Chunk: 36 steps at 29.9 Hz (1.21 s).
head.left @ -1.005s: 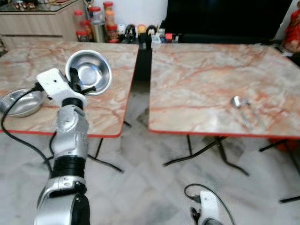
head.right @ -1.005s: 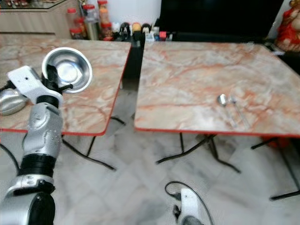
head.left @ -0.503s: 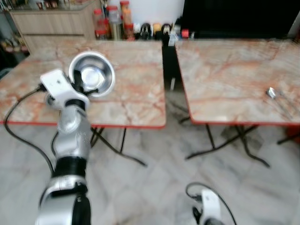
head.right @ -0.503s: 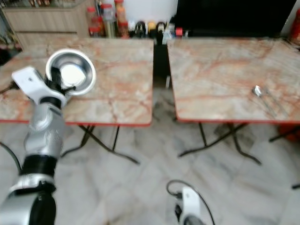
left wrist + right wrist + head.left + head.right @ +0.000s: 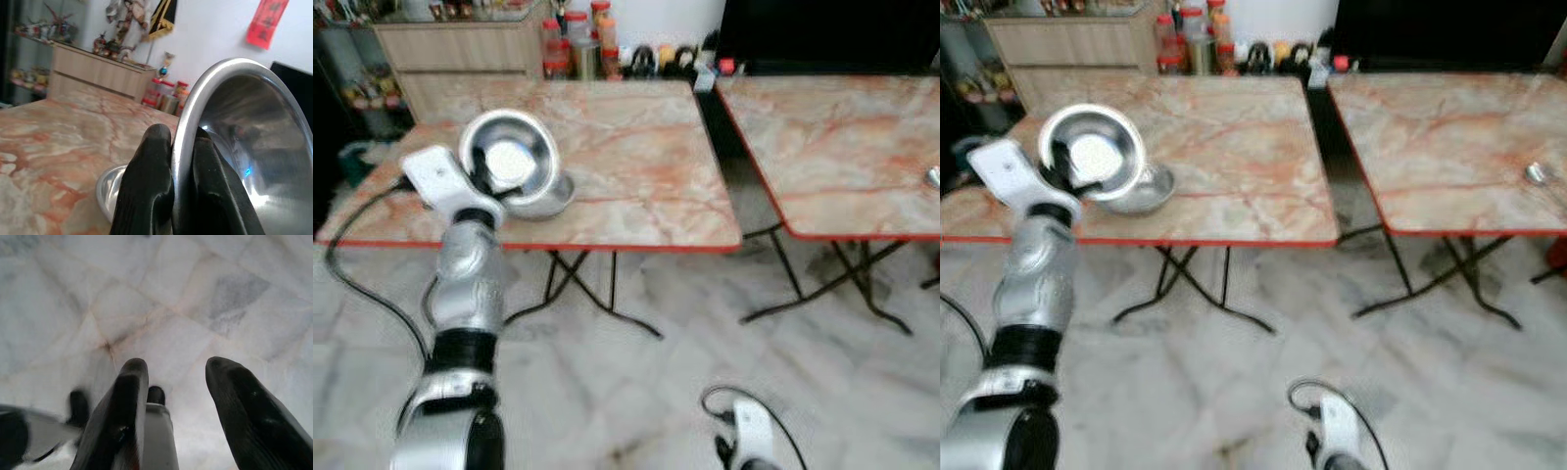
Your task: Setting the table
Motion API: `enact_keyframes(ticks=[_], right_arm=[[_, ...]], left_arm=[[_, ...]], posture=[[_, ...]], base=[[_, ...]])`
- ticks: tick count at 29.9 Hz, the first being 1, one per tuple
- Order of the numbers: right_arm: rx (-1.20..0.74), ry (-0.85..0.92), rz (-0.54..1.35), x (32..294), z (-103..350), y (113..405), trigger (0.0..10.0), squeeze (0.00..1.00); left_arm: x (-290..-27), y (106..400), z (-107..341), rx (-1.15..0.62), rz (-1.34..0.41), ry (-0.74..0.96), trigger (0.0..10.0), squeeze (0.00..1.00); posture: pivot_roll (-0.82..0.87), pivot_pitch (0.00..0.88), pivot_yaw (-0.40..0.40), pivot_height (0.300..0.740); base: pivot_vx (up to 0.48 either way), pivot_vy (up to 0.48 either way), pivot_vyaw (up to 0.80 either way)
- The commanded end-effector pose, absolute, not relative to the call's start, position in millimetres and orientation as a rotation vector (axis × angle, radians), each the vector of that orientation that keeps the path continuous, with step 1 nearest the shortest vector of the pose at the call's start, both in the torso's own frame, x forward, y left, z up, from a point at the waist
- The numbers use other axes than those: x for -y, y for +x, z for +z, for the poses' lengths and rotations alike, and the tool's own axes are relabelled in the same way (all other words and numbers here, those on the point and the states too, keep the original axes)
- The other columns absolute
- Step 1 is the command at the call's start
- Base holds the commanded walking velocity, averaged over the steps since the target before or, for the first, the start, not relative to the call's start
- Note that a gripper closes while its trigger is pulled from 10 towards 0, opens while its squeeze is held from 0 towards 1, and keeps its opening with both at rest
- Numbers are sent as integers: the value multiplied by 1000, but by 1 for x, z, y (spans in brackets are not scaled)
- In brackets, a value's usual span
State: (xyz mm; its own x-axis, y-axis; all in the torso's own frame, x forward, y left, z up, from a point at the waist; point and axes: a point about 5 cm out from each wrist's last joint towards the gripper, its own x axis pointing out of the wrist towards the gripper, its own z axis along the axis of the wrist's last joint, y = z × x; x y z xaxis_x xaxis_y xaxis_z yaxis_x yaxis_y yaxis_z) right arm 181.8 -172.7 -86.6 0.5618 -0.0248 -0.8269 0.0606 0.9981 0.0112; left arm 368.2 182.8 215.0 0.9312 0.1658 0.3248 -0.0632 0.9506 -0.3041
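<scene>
A steel bowl is held up, tilted toward me, above the left marbled table. My left gripper is shut on the bowl's rim, one finger inside and one outside. A second steel bowl lies on the table just behind the raised one, and its rim is visible low down at the bowl. A spoon lies near the front edge of the right table. My right gripper hangs low over the floor, open and holding nothing.
A gap with marble floor separates the two folding tables. Jars and bottles stand against the wall behind them, beside a wooden sideboard. A dark screen stands behind the right table. A cable trails from my left arm.
The camera has swung left, so both tables slid right in view. The left gripper still holds the bowl raised, and the second bowl now shows just behind it.
</scene>
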Motion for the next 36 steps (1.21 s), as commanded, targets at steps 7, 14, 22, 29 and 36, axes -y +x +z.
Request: enact_keyframes(ticks=[7,14,22,29,36], right_arm=[[-960,41,-37,168,-85,185,10000,0],[-963,45,-42,168,-86,183,10000,0],[-963,54,-50,168,-86,183,10000,0],[-959,61,-54,167,-86,184,10000,0],[-959,59,-54,167,-86,184,10000,0]], left_arm=[[-188,368,224,389,127,-271,10000,0],[-187,368,224,384,124,-246,10000,0],[-185,367,224,376,107,-246,10000,0],[-183,367,226,386,99,-239,10000,0],[-182,367,227,390,97,-239,10000,0]], posture=[[21,0,-35,740],[19,0,-34,740],[20,0,-35,740],[22,0,-34,740],[23,0,-39,740]], base=[[0,336,0],[0,0,0],[0,0,0],[155,0,0],[314,0,0]])
